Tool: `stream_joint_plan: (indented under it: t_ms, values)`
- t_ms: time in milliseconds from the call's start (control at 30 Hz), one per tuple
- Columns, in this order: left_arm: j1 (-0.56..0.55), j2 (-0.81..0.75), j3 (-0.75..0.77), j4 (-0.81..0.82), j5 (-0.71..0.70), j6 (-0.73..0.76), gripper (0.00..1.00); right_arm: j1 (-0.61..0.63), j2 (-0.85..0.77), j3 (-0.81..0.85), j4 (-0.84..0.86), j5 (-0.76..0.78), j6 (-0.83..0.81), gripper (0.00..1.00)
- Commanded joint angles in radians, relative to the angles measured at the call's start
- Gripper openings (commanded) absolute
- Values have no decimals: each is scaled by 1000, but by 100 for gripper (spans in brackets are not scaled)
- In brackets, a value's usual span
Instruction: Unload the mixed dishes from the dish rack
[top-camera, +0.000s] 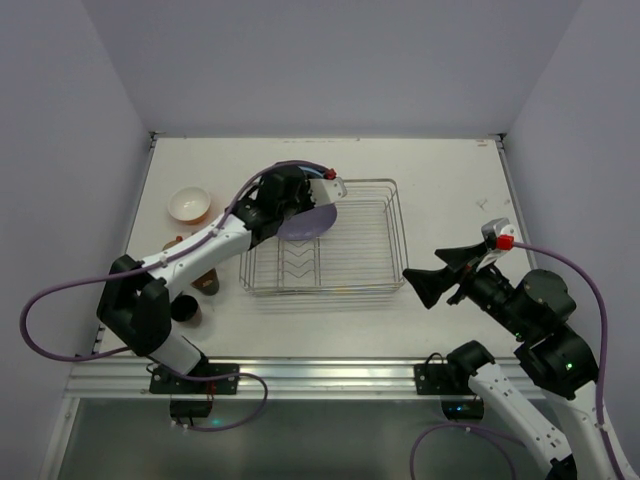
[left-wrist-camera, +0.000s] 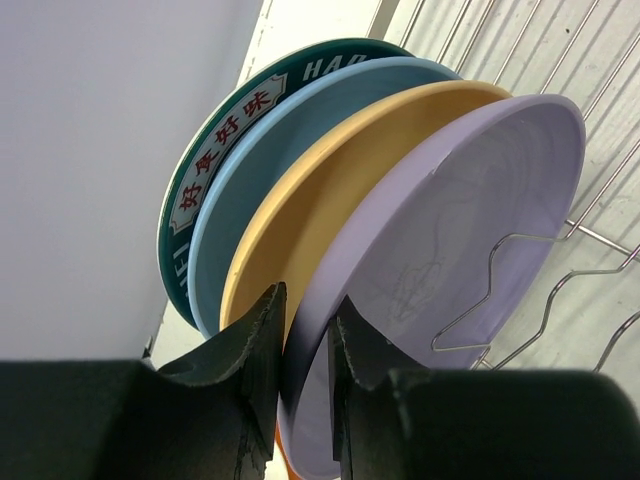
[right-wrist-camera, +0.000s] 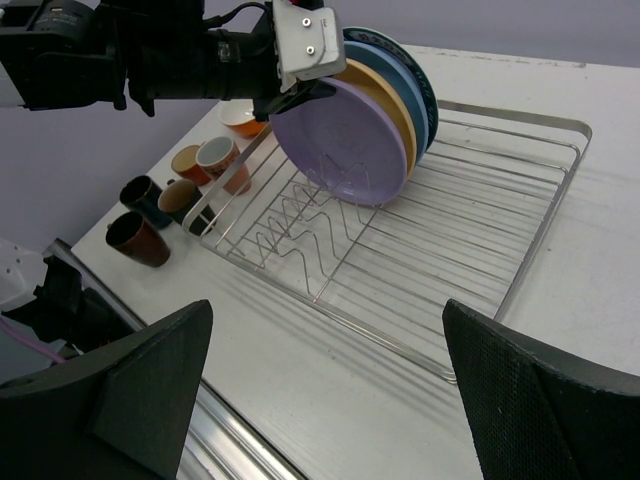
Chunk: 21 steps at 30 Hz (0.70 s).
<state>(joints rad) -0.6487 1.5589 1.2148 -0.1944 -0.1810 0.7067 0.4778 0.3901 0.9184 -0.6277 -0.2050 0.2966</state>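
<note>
The mixed dishes (right-wrist-camera: 345, 140) are split between the dish rack (right-wrist-camera: 470, 230) and the tabletop (top-camera: 440, 170). My left pincer (left-wrist-camera: 308, 310) is narrowed onto the rim of the lavender plate (left-wrist-camera: 470, 220), one finger on each face. That plate stands on edge in the wire dividers. Stacked just beyond it, on the far side from the pincer's camera, I see the yellow plate (left-wrist-camera: 330, 190), the blue plate (left-wrist-camera: 270, 170) and the patterned-rim plate (left-wrist-camera: 215, 160), all leaning the same way. Outside the rack, back along that arm, the cups (right-wrist-camera: 180, 198) stand together, with the orange bowl (top-camera: 189, 204) to the pincer's left. My right pincer (right-wrist-camera: 345, 400) stands wide and holds nothing, with the rack ahead of it.
</note>
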Motion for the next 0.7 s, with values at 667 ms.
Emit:
stream_joint_plan:
  t_ms: [667]
  values:
    - [-54, -161, 38, 96, -129, -4, 0, -1, 4, -4, 34, -19, -4, 99]
